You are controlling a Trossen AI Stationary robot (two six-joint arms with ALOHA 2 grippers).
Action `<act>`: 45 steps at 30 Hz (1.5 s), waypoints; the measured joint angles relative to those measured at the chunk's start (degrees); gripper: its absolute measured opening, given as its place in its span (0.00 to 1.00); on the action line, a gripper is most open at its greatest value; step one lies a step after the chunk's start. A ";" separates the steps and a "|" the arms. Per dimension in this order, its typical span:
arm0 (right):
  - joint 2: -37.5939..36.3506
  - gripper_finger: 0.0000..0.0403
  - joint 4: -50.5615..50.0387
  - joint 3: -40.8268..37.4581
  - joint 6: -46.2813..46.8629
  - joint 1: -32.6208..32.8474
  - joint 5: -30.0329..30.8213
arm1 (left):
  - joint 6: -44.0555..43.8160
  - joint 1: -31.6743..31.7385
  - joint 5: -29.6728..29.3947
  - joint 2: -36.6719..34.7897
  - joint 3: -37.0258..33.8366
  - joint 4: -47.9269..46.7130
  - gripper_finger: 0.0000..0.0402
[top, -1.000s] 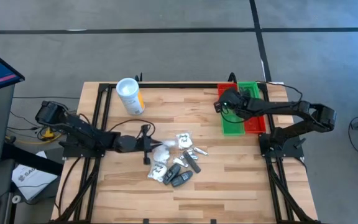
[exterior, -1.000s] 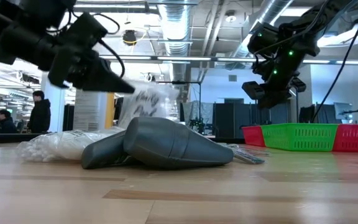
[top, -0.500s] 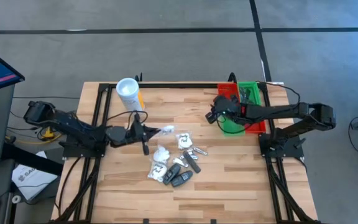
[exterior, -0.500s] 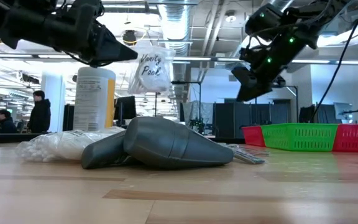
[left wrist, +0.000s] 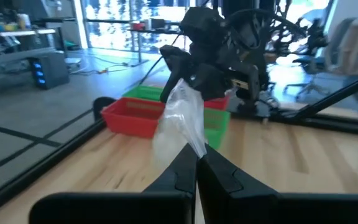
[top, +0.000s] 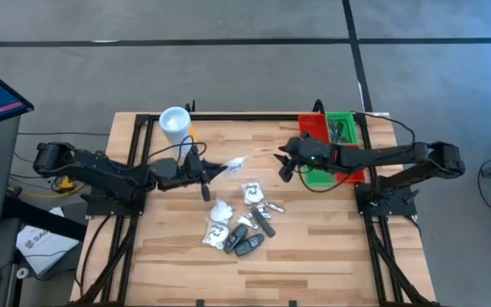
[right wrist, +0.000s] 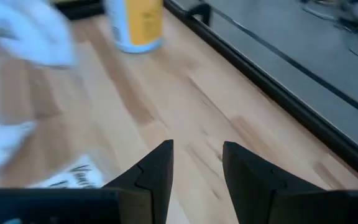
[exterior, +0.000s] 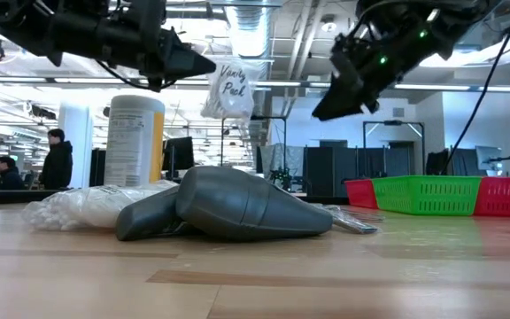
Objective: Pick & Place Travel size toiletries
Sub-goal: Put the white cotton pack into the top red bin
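Clear-wrapped packet [top: 235, 163] now lifted off the bench [top: 331, 230], pinched in left gripper [top: 209, 169], carried toward the bins; right gripper [top: 285, 164], fingers apart and empty, has swung in, likely handover.

left tool [top: 209, 170] lifted packet [top: 234, 163] upward, right tool [top: 285, 159] approached
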 joint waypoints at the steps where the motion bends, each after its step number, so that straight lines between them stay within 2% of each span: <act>1: -0.76 0.32 0.55 0.00 -0.49 0.24 -0.62 | -0.25 0.54 1.13 0.29 0.34 0.13 0.00; 11: -8.31 0.32 2.65 0.00 -4.76 4.48 -4.49 | -0.23 2.94 7.05 2.19 4.77 0.13 0.00; 27: -9.04 0.32 2.79 0.00 -7.75 7.39 -4.51 | 1.51 2.95 15.80 14.18 17.62 -0.33 0.00; 33: -9.02 0.32 2.79 0.00 -7.75 7.49 -4.73 | 1.84 3.32 16.41 16.95 20.00 -1.11 0.00; 45: -10.12 0.32 1.29 -0.09 -9.26 10.07 -5.95 | 1.85 4.50 16.37 17.61 19.96 -2.17 0.00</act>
